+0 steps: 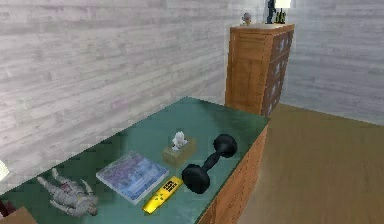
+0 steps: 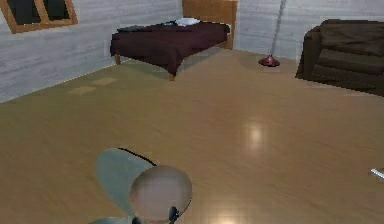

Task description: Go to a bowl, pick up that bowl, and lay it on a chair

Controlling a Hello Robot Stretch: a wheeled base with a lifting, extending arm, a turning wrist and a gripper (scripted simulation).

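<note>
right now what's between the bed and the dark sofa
A floor lamp with a red base stands between the bed and the sofa, near the far wall, in the arm side view.

A cluttered green desk blocks the way ahead; arm-side floor lies open to the bed.

Dark brown sofa upright against the far wall, at my arm side view's upper right. Round tan shape near the bottom edge; can't confirm it's a bowl.
</note>
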